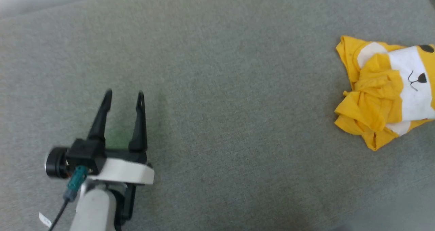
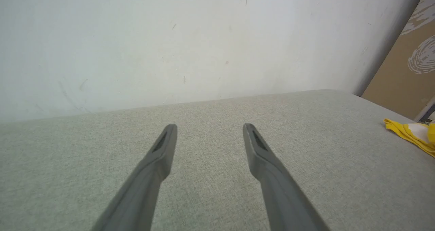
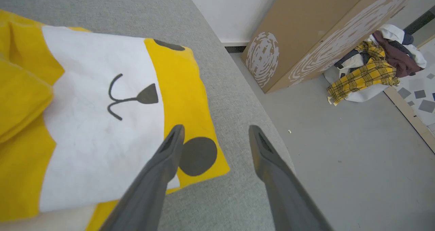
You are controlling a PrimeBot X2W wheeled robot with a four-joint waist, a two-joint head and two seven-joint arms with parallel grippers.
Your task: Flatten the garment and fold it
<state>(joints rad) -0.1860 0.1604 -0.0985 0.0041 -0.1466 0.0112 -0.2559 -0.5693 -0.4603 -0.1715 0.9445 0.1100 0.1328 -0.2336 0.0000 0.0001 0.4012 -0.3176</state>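
The garment [image 1: 384, 91], a bright yellow T-shirt with a white band and a black cat nose and mouth, lies crumpled at the right edge of the grey cushion [image 1: 217, 88]. My left gripper [image 1: 124, 95] hovers open over bare fabric far to its left; from the left wrist camera the garment [image 2: 413, 134] is a small yellow corner at the right. My right gripper [image 3: 215, 130] is open with nothing between its fingers, above the garment [image 3: 102, 122] near its corner by the cushion's edge, one finger over a black dot of the print.
A white wall [image 2: 170, 37] rises behind the cushion. Beyond the cushion's right edge is grey floor [image 3: 340, 156], a brown cardboard box [image 3: 306, 30] with white swirls, and a pile of clothes [image 3: 373, 64] with a yellow plaid piece.
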